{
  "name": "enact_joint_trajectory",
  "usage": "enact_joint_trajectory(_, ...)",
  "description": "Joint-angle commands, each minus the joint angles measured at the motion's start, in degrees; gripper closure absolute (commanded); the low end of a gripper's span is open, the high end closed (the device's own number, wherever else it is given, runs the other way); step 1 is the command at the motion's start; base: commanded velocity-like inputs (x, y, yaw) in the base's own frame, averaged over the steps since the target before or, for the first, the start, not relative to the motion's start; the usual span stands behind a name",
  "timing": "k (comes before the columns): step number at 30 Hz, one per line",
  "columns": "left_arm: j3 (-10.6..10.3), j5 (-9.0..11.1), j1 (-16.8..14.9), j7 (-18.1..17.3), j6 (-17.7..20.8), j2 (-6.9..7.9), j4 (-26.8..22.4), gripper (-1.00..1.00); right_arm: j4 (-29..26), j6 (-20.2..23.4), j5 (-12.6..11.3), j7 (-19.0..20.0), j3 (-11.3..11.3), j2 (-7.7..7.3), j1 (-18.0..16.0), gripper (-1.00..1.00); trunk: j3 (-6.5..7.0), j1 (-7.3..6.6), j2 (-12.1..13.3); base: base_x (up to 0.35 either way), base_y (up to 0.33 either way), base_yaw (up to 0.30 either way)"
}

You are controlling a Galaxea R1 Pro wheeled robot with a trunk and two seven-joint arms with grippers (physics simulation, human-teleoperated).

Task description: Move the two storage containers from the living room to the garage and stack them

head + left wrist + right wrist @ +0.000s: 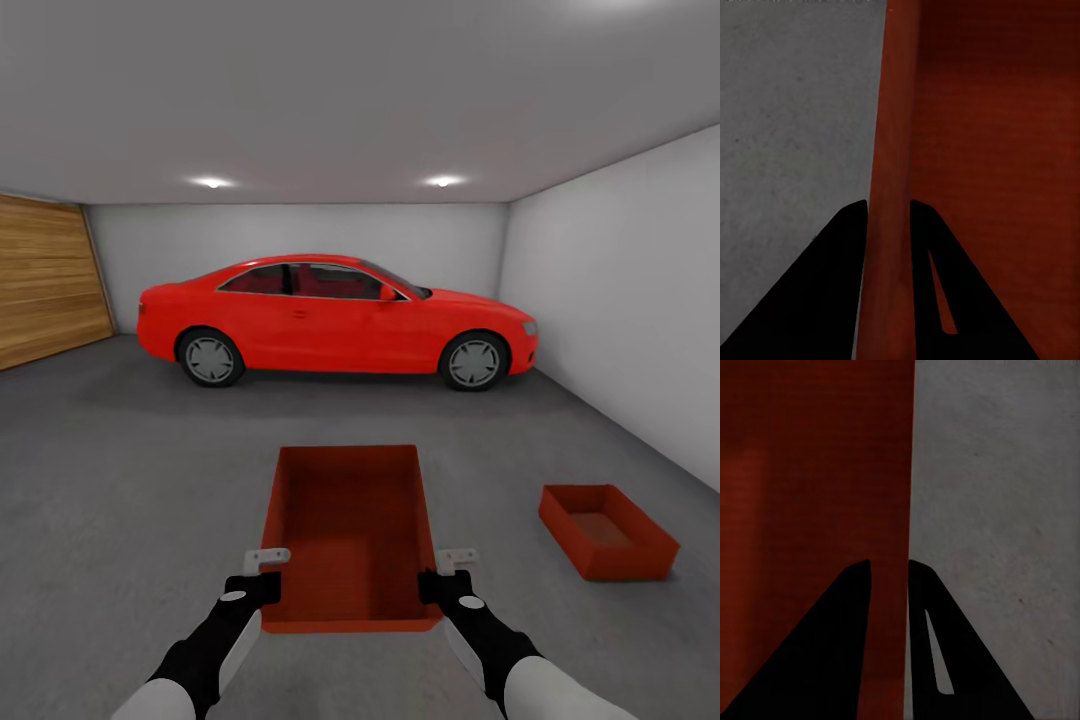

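1. The robot stands in the garage (pixel 300 120), facing a red car (pixel 335 318) parked at 12 o'clock, with the wood-plank garage door (pixel 45 280) at 10 o'clock
2. The held container (pixel 350 530) hangs straight ahead between both arms, open side up, above the dark grey floor (pixel 120 480)
3. The left pincer (pixel 262 572) is clamped on the bin's left wall near its close end; in the left wrist view the wall (pixel 891 150) runs between the two dark fingers (pixel 832 285), one outside and one inside
4. The right pincer (pixel 445 570) grips the opposite wall the same way; in the right wrist view the wall (pixel 889 607) sits pinched between its fingers (pixel 937 652)
5. The second container (pixel 607 530) rests on the floor at about 2 o'clock, well apart from the carried one and turned at an angle to it
6. Judged risk: both grips sit at the near end, so the far end may sag or the thin walls slip out if the arms spread or swing during the turn
7. Judged risk: the floor bin's skewed heading means a lowering without matching rotation could catch a rim, tip the carried bin, or shove the lower one away
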Motion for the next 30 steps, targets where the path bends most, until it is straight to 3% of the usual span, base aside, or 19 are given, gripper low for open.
enact_joint_trajectory(1, 0.47, -0.61, -0.07, 0.88, -0.41, 0.10, -0.31, 1.00, 0.21, -0.24, -0.63, -0.95, -0.77, -0.61, -0.04, 1.00, -0.07, 0.04, -0.05, 0.322, 0.000, 0.000)
enact_joint_trajectory(30, 0.47, -0.60, -0.07, 0.88, -0.41, 0.10, -0.31, 1.00, 0.21, -0.25, -0.63, -0.95, -0.77, -0.61, -0.04, 1.00, -0.07, 0.04, -0.05, 0.322, 0.000, 0.000)
